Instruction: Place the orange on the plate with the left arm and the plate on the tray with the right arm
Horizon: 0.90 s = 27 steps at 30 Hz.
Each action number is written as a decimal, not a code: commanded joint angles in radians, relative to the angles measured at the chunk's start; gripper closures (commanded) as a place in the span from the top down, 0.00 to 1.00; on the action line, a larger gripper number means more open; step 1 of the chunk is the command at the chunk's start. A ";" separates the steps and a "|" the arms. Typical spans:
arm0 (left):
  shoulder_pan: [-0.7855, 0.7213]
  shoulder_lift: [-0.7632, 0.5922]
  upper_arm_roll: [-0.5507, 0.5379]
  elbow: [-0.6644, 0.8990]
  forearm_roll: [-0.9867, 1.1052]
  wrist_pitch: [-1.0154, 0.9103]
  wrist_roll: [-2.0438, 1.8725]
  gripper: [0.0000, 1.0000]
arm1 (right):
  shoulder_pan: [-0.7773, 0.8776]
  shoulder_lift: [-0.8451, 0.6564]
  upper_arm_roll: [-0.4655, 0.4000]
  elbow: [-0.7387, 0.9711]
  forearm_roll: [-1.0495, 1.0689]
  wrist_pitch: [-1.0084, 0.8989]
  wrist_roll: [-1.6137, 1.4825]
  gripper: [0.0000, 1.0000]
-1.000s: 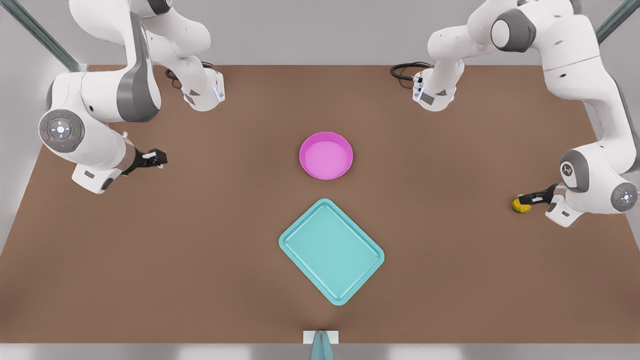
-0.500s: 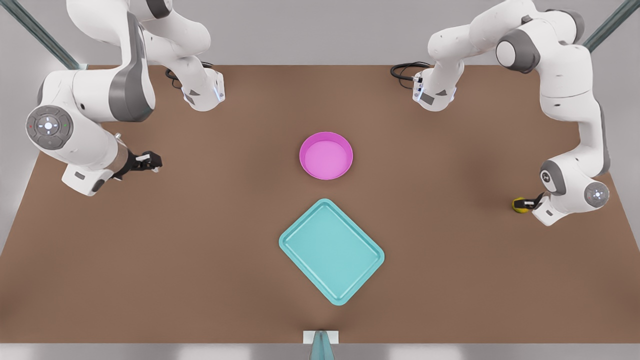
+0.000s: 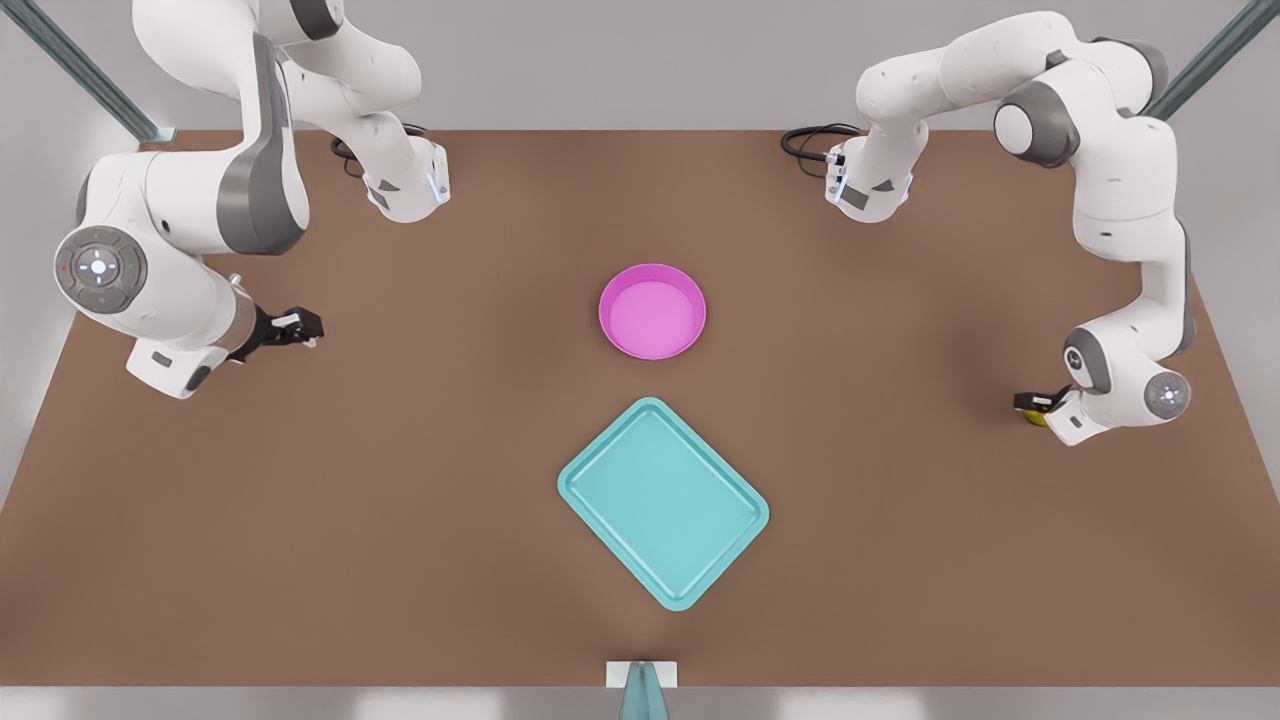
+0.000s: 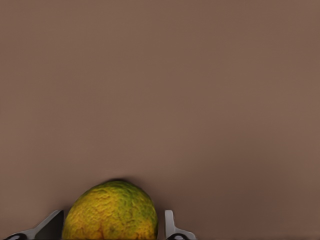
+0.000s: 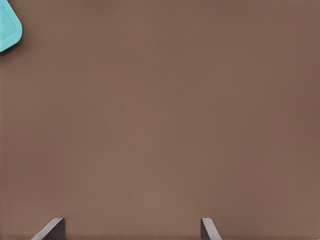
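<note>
The orange (image 4: 111, 212), bumpy yellow with a green tinge, rests on the table between my left gripper's fingers (image 4: 168, 225), one of which still stands a small gap away from it. In the front view the left gripper (image 3: 1030, 404) is low at the right edge and covers most of the orange (image 3: 1036, 420). The pink plate (image 3: 652, 311) stands in the middle of the table with nothing in it. The turquoise tray (image 3: 663, 502) lies in front of the plate, turned diagonally. At the front view's left, my right gripper (image 3: 306, 326) hovers open and holds nothing, far from the plate.
The brown table (image 3: 400, 500) has wide bare stretches between both arms and the middle. Both arm bases (image 3: 405, 185) stand at the far edge with black cables (image 3: 810, 140) beside both. A tray corner (image 5: 7, 27) peeks into the right wrist view.
The left arm has dropped lower over the orange, and its gripper now hides most of the fruit. The right gripper drew slightly toward the front view's left.
</note>
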 commanded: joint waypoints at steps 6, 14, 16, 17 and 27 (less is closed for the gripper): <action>-0.001 -0.015 0.000 0.000 0.002 -0.003 0.093 0.60 | -0.001 -0.001 0.000 0.000 0.006 0.002 -0.009 1.00; -0.392 -0.231 -0.026 0.007 -0.006 -0.280 -0.356 0.61 | -0.001 0.001 0.000 0.000 0.006 0.003 -0.011 1.00; -0.506 -0.282 -0.165 0.024 -0.006 -0.333 -0.561 0.61 | -0.001 0.002 0.000 0.000 0.006 0.003 -0.011 1.00; -0.592 -0.269 -0.207 0.075 -0.006 -0.364 -0.659 0.61 | -0.001 0.002 0.000 0.000 0.006 0.003 -0.011 1.00; -1.086 -0.039 -0.216 0.343 -0.103 -0.520 -1.126 0.62 | -0.001 0.007 0.000 -0.001 0.008 0.005 -0.011 1.00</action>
